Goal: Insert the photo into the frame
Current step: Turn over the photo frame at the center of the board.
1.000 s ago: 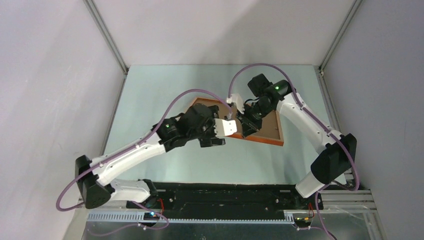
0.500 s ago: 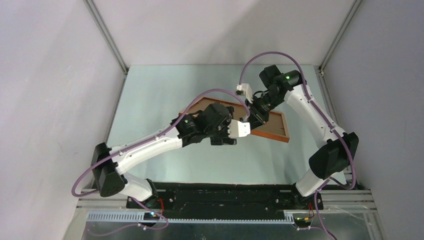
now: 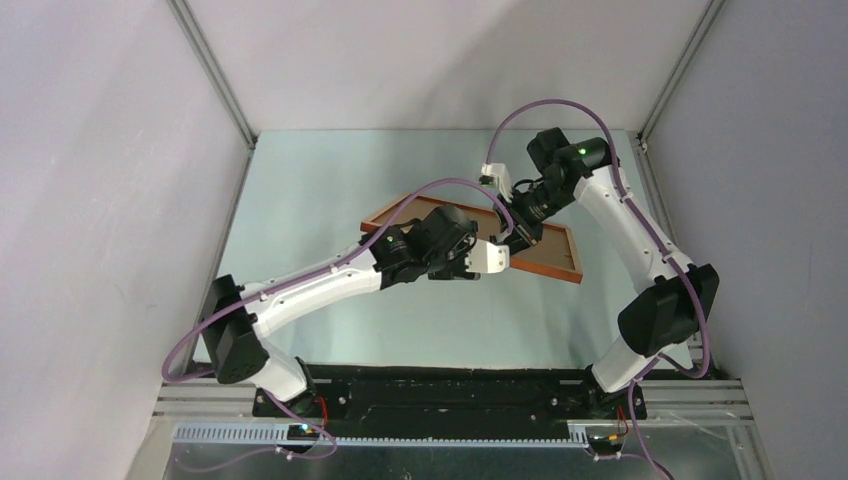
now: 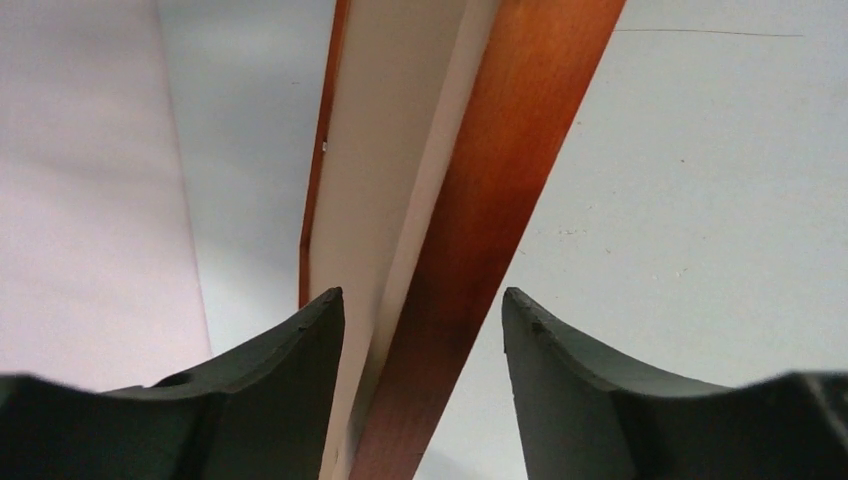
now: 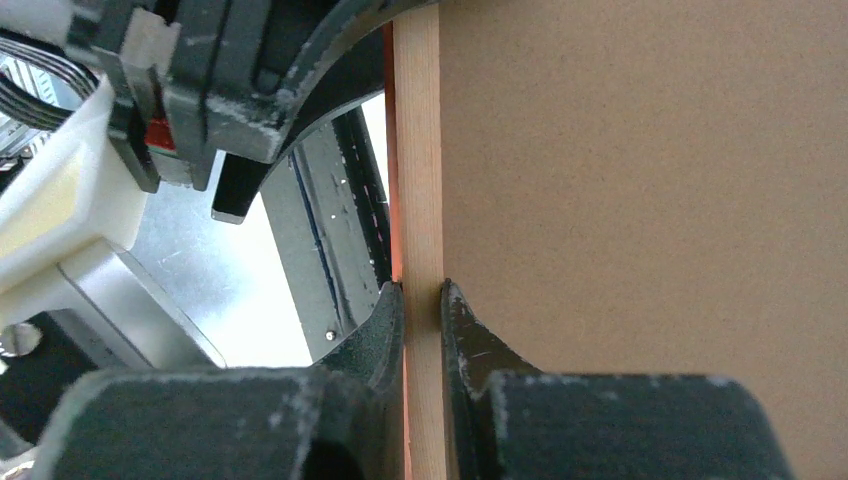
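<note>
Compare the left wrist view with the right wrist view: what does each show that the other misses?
Left wrist only: the left gripper open astride the frame's orange face, bare table beside it. Right wrist only: the right gripper shut on the frame's pale edge, and the brown backing board. Both: one frame rail running between the fingers.

Table (image 3: 300,200): pale blue-green top, matt, with grey walls (image 3: 100,150) on three sides. Wrist view shows faint scratches and small specks on the surface.

Frame (image 3: 574,255): held above the table right of centre, towards the far half, set askew to the table edges. Back side up, with brown board (image 3: 545,248) filling it. It does not lie flat but is held up by the right gripper.

Black rail (image 3: 450,392): runs along the near edge.
</note>
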Robot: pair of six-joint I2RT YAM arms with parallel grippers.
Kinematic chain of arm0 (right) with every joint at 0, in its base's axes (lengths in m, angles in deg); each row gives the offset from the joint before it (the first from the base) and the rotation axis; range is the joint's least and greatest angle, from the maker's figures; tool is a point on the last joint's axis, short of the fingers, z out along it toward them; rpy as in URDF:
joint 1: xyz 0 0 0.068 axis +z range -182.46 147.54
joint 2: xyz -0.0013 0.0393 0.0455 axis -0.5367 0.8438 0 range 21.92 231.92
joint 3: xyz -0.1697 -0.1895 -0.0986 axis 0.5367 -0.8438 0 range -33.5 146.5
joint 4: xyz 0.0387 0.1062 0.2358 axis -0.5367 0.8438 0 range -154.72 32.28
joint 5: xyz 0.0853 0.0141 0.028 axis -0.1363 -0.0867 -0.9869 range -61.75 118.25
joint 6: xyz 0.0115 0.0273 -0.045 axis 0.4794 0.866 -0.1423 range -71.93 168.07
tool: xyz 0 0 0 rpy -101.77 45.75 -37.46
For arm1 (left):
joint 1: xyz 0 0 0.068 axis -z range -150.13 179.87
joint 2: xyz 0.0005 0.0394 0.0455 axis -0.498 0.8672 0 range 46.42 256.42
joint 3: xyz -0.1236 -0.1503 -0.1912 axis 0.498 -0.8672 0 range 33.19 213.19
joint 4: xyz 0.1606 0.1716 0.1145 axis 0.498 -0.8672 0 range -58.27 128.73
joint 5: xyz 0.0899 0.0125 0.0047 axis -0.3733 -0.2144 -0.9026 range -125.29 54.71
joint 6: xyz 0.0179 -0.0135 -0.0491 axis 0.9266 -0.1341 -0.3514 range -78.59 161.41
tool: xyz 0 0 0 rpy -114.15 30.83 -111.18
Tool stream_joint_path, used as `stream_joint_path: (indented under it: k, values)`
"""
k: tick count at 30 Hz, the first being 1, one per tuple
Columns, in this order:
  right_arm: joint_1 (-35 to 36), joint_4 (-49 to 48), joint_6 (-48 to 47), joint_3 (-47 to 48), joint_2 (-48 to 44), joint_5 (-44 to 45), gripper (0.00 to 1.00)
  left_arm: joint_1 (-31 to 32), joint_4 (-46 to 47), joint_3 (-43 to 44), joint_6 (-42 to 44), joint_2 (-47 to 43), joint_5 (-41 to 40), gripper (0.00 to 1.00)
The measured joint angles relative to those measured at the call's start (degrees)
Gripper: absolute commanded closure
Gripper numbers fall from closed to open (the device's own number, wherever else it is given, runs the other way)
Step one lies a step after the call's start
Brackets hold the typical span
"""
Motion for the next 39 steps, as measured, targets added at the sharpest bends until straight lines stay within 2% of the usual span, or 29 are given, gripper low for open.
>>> stream_joint_path:
  k: [4, 9, 10, 12, 16, 21, 25, 30, 35, 39]
  values:
    - [-0.2, 0.1, -0.2, 0.0, 0.0, -0.2, 1.0, 0.1, 0.0, 0.7, 0.3, 0.0, -0.8, 0.54]
    - [-0.6, -0.2, -0.3, 0.0, -0.1, -0.3, 1.0, 0.4, -0.4, 1.0, 1.8, 0.0, -1.4, 0.84]
    - [-0.8, -0.3, -0.3, 0.0, -0.2, -0.5, 0.96, 0.7, -1.2, 0.9, 3.5, 0.1, -1.6, 0.86]
    - [-1.2, -1.3, -0.3, -0.2, -0.7, -0.6, 0.87, 1.5, -1.8, 0.9, 4.0, 0.2, -3.3, 0.98]
    - [-1.4, -3.5, 1.0, -2.1, -2.6, -0.5, 0.64, 1.6, -1.3, 0.9, 4.2, 0.1, -3.8, 1.0]
    - [-2.8, -8.5, 4.7, -5.1, -7.7, 1.0, 0.45, 1.6, -3.2, 0.9, 4.3, 0.0, -4.5, 1.0]
    - [-4.9, -12.7, 7.3, -7.5, -13.5, 1.7, 0.37, 1.6, -4.7, 0.9, 4.2, -0.6, -4.9, 1.0]
    - [-8.2, -19.0, 10.4, -12.4, -21.4, 1.6, 0.31, 1.6, -7.0, 0.9, 4.2, -2.1, -5.3, 1.0]
    - [-13.4, -24.3, 12.9, -19.3, -28.1, 0.0, 0.14, 1.6, -10.0, 0.9, 4.2, -3.7, -5.7, 1.0]
    - [-18.6, -28.3, 14.2, -24.6, -32.8, -3.0, 0.1, 1.0, -13.8, 1.9, 4.2, -4.3, -5.6, 1.0]
